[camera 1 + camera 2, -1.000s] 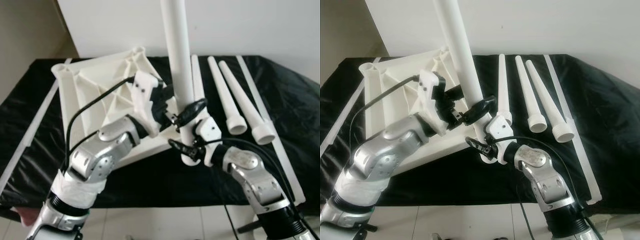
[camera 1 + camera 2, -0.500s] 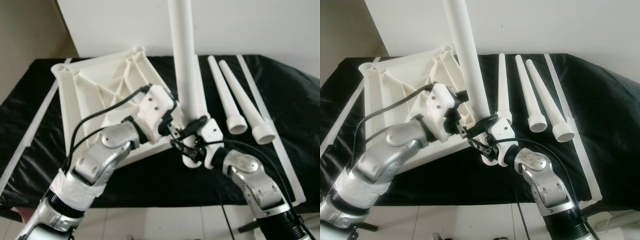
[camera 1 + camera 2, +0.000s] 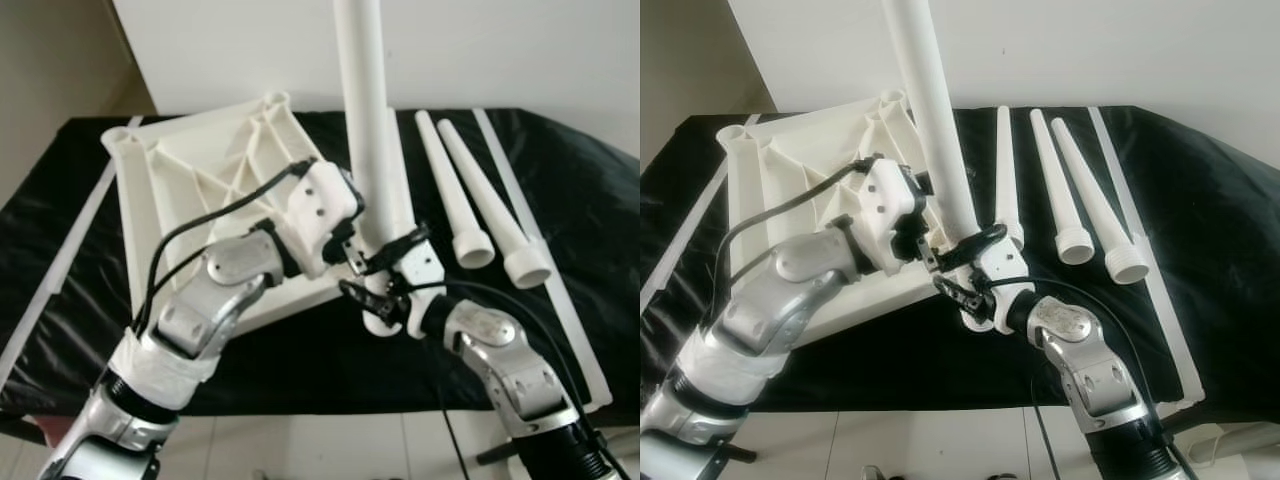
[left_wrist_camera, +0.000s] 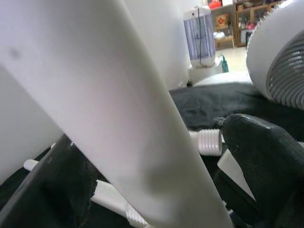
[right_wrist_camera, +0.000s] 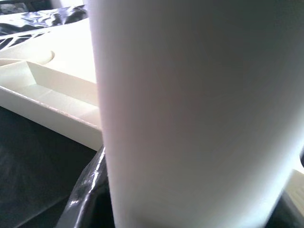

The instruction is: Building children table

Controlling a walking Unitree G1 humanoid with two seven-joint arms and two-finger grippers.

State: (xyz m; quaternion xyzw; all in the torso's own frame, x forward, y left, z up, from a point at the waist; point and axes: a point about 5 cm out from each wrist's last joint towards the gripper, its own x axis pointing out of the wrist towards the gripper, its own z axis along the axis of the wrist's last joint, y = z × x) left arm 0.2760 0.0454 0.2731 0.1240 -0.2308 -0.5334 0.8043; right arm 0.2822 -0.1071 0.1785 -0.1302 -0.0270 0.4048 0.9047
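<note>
The white table top (image 3: 200,180) lies upside down on the black-covered table. A white leg (image 3: 365,120) is held up with its lower end free in front of the table top. My left gripper (image 3: 378,255) reaches in from the left, low on the leg. Its fingers (image 4: 266,161) straddle the leg (image 4: 118,118), and a gap shows on one side, so it looks open. My right gripper (image 3: 370,290) comes from the right and is shut on the leg's base just above its free lower end. In the right wrist view the leg (image 5: 190,109) presses against a black finger (image 5: 88,202).
Two spare tapered legs (image 3: 455,195) (image 3: 495,210) lie to the right, threaded ends towards me, and a third (image 3: 1002,170) lies behind the held leg. Long white strips run along the right (image 3: 545,250) and left (image 3: 70,250) sides. The table's front edge (image 3: 300,400) is close.
My left gripper has moved only a little and is just above the right gripper. The right gripper has stayed at the base.
</note>
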